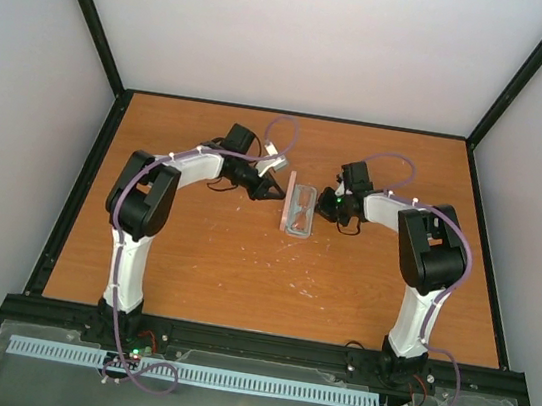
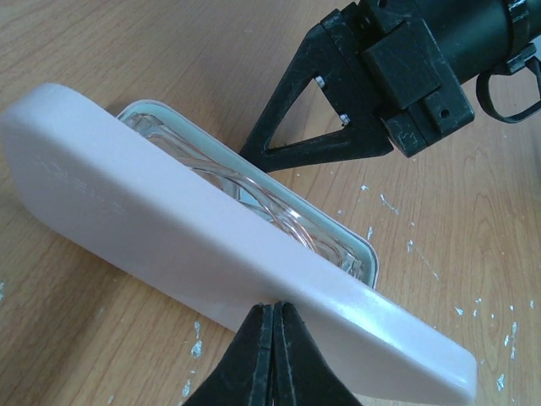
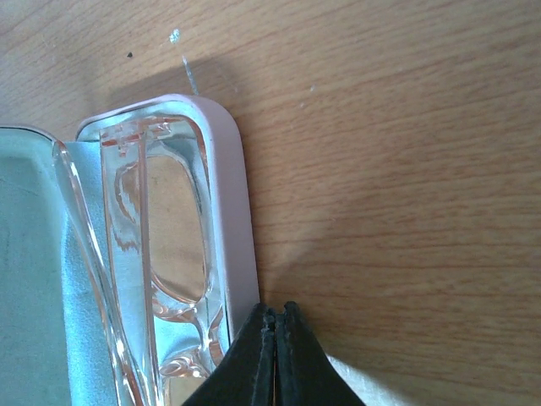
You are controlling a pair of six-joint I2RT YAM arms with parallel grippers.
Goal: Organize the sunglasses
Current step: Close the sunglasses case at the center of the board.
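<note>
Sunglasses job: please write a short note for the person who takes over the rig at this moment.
The left end effector is shut and empty, its tip at the outside of the lid.
The right end effector is shut and empty, its tip at the case wall.
The sunglasses lie folded inside the case.
Done: sunglasses stowed.
To do: shut the half-raised lid.

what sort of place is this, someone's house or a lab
Most likely a robot lab test cell, not a home: a bare wooden table boxed in by plain white panels on a black frame, with a left arm and a right arm bolted at its near edge.
</note>
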